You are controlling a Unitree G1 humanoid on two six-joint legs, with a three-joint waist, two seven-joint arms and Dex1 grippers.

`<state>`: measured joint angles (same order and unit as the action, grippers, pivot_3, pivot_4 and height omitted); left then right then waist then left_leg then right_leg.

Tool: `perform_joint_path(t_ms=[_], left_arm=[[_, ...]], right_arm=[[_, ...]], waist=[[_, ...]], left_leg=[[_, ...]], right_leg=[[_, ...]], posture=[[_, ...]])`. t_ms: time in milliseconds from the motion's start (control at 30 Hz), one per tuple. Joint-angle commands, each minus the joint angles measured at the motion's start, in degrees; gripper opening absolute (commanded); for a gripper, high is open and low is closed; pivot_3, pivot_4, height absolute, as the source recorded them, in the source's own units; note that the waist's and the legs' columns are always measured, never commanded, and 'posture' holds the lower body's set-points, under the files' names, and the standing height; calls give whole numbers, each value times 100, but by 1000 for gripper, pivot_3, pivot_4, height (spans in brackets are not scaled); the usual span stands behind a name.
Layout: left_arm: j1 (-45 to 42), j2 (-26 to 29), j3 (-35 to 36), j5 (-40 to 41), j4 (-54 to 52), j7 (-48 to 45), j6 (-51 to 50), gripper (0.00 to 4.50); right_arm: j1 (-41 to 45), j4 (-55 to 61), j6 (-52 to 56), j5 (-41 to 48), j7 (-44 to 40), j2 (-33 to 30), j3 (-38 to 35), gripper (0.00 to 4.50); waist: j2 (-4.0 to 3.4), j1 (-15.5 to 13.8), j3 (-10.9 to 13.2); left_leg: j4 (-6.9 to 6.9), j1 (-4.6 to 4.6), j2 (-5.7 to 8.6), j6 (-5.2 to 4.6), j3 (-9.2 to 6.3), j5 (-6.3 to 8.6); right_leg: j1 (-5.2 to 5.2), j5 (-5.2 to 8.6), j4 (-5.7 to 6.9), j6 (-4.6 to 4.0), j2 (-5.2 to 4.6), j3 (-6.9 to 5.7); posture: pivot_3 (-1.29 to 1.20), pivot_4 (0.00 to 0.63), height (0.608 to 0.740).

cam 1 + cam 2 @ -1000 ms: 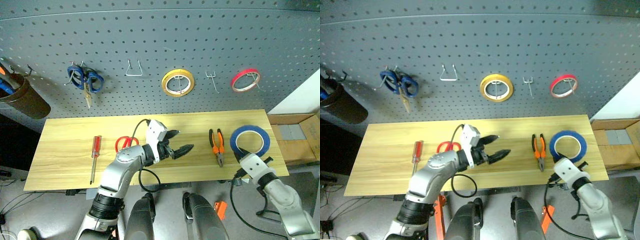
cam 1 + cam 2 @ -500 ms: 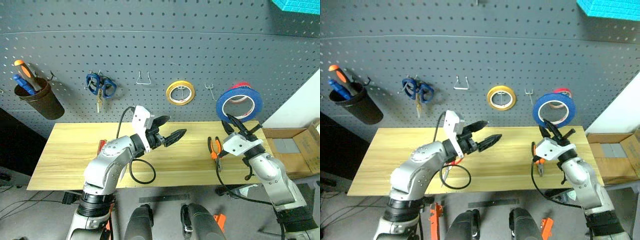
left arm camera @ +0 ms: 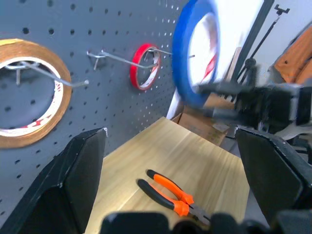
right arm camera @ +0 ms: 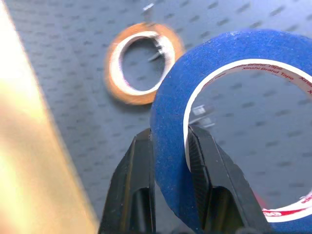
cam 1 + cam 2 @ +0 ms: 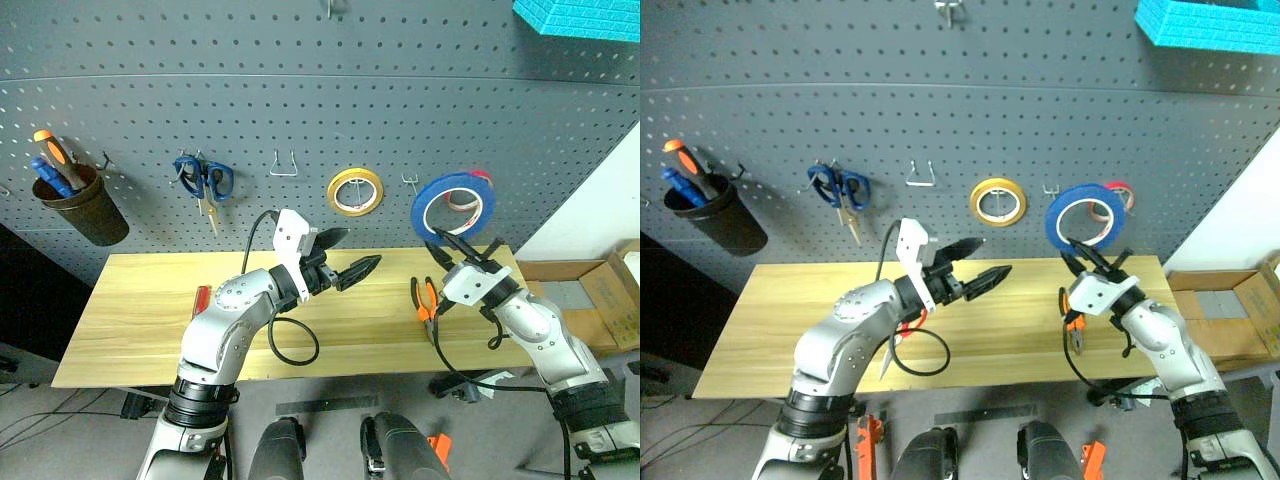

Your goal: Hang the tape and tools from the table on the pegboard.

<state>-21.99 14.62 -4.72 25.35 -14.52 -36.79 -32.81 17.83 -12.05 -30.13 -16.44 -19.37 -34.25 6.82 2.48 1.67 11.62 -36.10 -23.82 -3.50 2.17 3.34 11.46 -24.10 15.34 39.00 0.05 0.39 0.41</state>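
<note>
I hold the tape (image 5: 452, 204) in the right pincer (image 5: 449, 250), whose two fingers are clamped on the lower wall of the ring, one finger inside the opening and one outside. This grip leaves the large open centre free, which I judge necessary for slipping the ring over a hook. The ring stands upright and faces the pegboard (image 5: 300, 110), just in front of the bare hook (image 5: 410, 183) that sits between the yellow roll (image 5: 355, 191) and the red-pink roll (image 5: 470, 190). That hook is the likely target.

The left pincer (image 5: 352, 262) has its fingers spread wide and holds nothing. It hangs above the desk (image 5: 140, 300), left of the tape, pointing toward the right arm, well clear of the hook approach.

The pliers (image 5: 424, 300) lie on the desk below the tape, beside the right pincer. A red handle (image 5: 201, 296) shows at the left arm's elbow; which tool it belongs to I cannot tell.

Change against one second earlier: the tape then lay flat on the desk, right of the pliers, with the right pincer at its near edge. It is now lifted off the desk and presented to the pegboard. The left pincer has stayed wide open and empty above the desk.
</note>
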Motion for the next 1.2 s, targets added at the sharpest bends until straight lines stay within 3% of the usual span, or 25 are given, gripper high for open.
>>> perform_joint_path(t_ms=[33,233,667,1200], left_arm=[[-186,-165,-116,-26,58,41,203,4500],[-322,-442,-251,-122,226,179,335,4500],[-339,-437,-241,-161,287,184,415,4500],[-212,-354,-230,-118,106,281,338,4500]], right_arm=[[421,-375,61,565,-708,-164,-36,427],[1022,-1197,-285,646,-1063,-283,-63,427],[2174,-2613,-728,896,-1980,-88,128,427],[1890,-2337,-822,594,-1701,75,224,427]], waist=[[-1,1,-5],[-3,0,-7],[-6,8,-8],[-6,-12,-8]], left_leg=[[-1,1,0,-1,1,-1],[-4,2,2,-17,1,-11],[-7,19,-5,-28,2,-25],[-7,27,-4,-36,5,-31]], right_leg=[[1,-2,0,-2,1,1],[3,-16,2,-3,9,1],[6,-50,5,-19,14,21],[5,-62,5,-13,12,42]], posture=[[10,123,740],[16,128,740],[32,144,740],[43,157,740]])
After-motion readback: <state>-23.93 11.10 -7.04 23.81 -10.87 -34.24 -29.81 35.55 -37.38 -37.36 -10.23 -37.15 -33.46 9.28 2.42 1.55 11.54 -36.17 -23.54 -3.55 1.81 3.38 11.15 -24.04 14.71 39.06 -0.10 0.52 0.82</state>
